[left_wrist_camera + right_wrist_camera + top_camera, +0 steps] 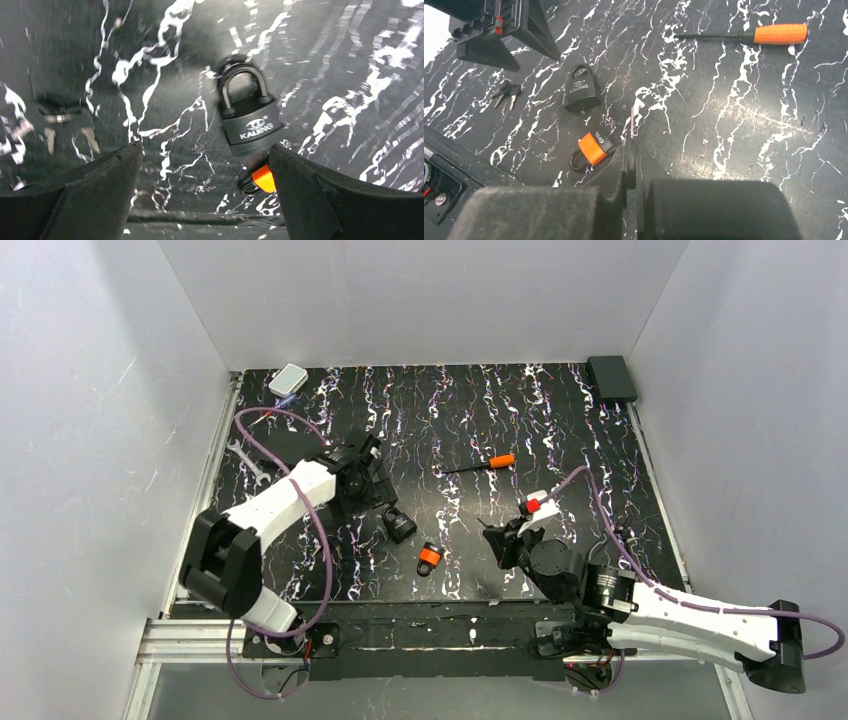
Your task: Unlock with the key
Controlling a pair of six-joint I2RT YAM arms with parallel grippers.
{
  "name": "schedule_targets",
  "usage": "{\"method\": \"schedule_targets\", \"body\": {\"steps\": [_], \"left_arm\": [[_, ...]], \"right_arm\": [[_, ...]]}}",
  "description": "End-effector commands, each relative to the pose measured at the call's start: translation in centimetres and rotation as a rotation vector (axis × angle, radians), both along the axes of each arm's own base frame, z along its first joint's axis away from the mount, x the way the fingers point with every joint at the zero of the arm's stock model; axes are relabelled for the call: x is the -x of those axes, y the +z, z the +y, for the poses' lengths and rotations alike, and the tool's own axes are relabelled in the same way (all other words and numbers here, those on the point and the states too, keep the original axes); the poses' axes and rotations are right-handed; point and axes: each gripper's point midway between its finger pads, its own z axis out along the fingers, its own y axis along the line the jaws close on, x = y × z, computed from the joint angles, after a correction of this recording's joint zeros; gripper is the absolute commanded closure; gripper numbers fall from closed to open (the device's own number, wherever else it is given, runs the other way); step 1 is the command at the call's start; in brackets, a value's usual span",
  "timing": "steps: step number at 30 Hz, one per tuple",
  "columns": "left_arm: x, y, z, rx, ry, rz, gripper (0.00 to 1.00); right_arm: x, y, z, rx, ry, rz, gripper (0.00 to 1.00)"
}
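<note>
1. The key (632,119): only its pale metal blade shows, poking out from the right gripper (631,152). That gripper's fingers are squeezed together on it, and the head is buried in the pinch. In the right wrist view the blade sits just right of the orange padlock (593,149), close but not touching.
2. The orange padlock lies flat on the marbled black table (560,430), out in front of the arm bases.
3. The black padlock (399,524) lies a little up and left of the orange padlock in the top view. It's near but clearly apart.
4. The left gripper (205,150) is further up-left of the orange padlock, jaws spread wide with nothing between them. In its own view the black padlock sits ahead of the gap, and the orange padlock just peeks out beside one finger.
5. A small bunch of keys (506,92) lies left of the orange padlock, past the black one, in the right wrist view.
6. The orange-handled screwdriver (490,462) lies well back and right of the orange padlock, and a silver wrench (247,460) lies far off to its left.
</note>
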Motion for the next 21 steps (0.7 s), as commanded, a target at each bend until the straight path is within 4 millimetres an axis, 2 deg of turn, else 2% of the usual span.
{"method": "schedule_targets", "body": {"steps": [1, 3, 7, 10, 21], "left_arm": [[1.5, -0.3, -0.1, -0.021, 0.278, 0.198, 0.06], [1.8, -0.4, -0.1, -0.066, 0.313, 0.266, 0.06], [2.4, -1.2, -1.5, -0.068, 0.368, 0.374, 0.06], [2.4, -1.7, -2.5, -0.088, 0.381, 0.37, 0.06], [1.6, -4.3, -3.7, -0.16, 0.367, 0.399, 0.08]], "right_arm": [[-0.3, 0.5, 0.1, -0.059, -0.056, 0.032, 0.99], [-0.3, 0.3, 0.0, -0.066, -0.061, 0.036, 0.99], [-0.4, 0.0, -0.1, -0.079, -0.069, 0.033, 0.99], [-0.4, 0.0, -0.3, -0.079, -0.075, 0.031, 0.99], [-0.3, 0.0, -1.9, -0.073, -0.093, 0.015, 0.99]]}}
